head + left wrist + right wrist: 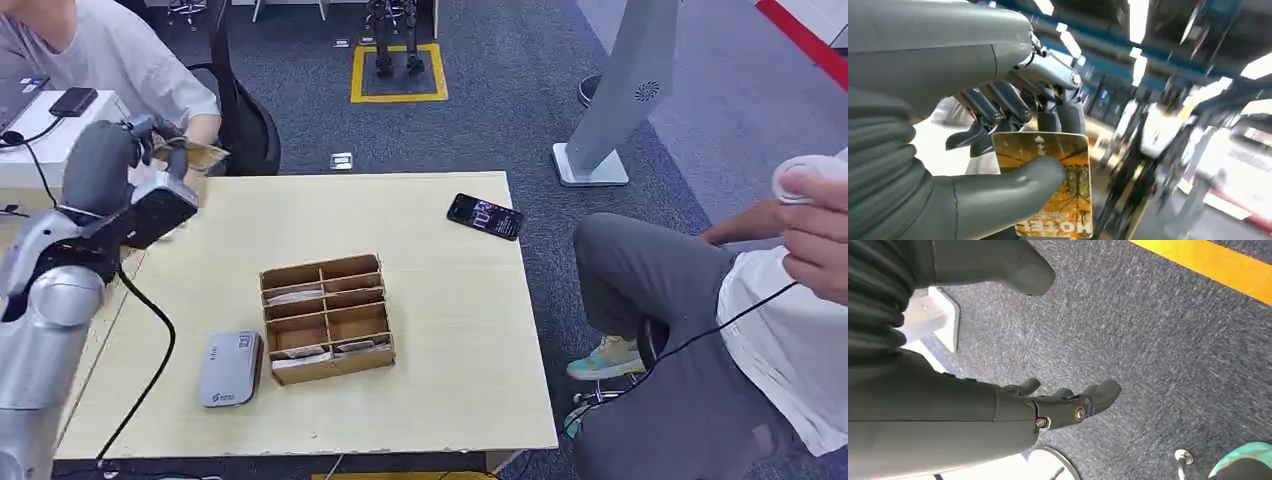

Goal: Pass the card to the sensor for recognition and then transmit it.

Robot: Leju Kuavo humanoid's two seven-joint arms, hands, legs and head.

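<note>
The robot's left hand (165, 150) is raised beyond the far left corner of the wooden table (440, 340), holding a card (192, 153) out toward a person in a grey shirt (120, 55) seated at that corner. In the left wrist view the card (1050, 180), printed with orange foliage and the word "HOTEL", is pinched between the thick grey thumb (1018, 182) on its face and the darker fingers (998, 107) curled behind its upper edge. The right hand (1063, 402) hangs over grey carpet (1158, 340), holding nothing, its fingers loosely bent and slightly apart, the thumb well clear of them. On the table, a cardboard organizer (326, 317) with several compartments, some holding cards, stands near the middle; a grey card reader (228, 368) lies flat just beside it on the robot's left. A black phone (485, 216) rests near the table's far right edge. A second person in grey trousers (650, 300) sits to the right of the table, one hand (815, 235) raised close to the camera.
</note>
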